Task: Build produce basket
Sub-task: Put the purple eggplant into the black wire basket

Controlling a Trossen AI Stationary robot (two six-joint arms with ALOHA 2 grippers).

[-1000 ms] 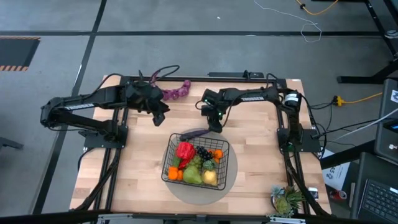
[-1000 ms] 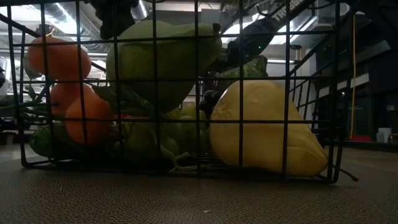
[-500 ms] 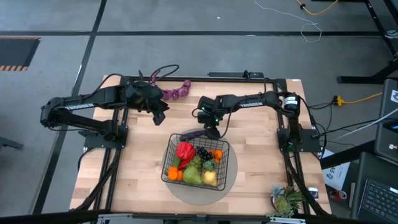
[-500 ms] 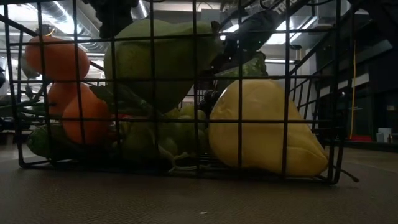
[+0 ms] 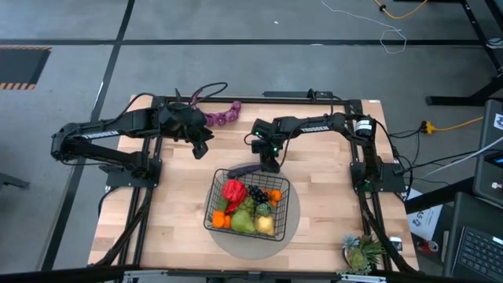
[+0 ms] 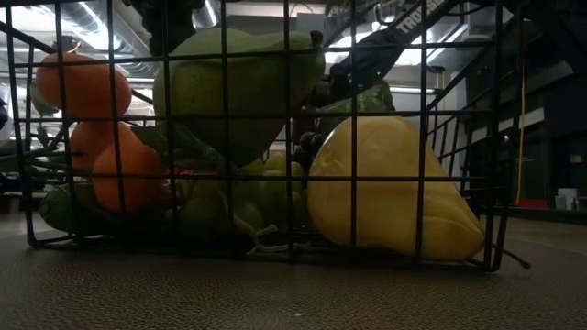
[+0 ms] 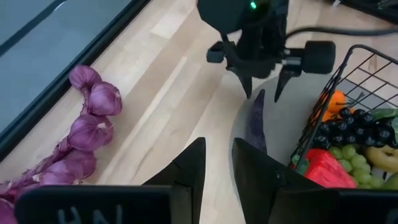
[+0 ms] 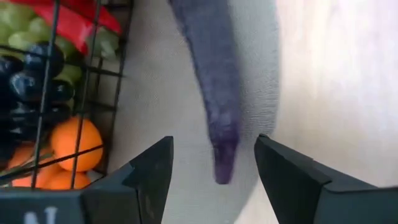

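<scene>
The black wire basket (image 5: 213,200) stands on the round grey mat (image 5: 292,224) and holds a red pepper (image 5: 233,191), dark grapes (image 5: 257,192), oranges (image 6: 87,87), a green pear (image 6: 238,92) and a yellow fruit (image 6: 385,188). A long dark purple piece (image 5: 244,168) lies on the mat along the basket's far side. My right gripper (image 5: 269,163) hangs open above its right end, with a finger on each side of the tip (image 8: 224,168), touching nothing. My left gripper (image 5: 200,146) is open with a narrow gap and waits left of it. The purple string (image 5: 224,115) lies at the far edge.
A spiky green potted plant (image 5: 361,253) stands at the table's near right corner. Black frame rails run along the far edge (image 5: 310,97) and both sides. Bare wood (image 5: 161,208) lies left of the basket.
My right gripper has moved a little toward the near edge and down, onto the purple piece's end beside the basket. The left arm has kept still.
</scene>
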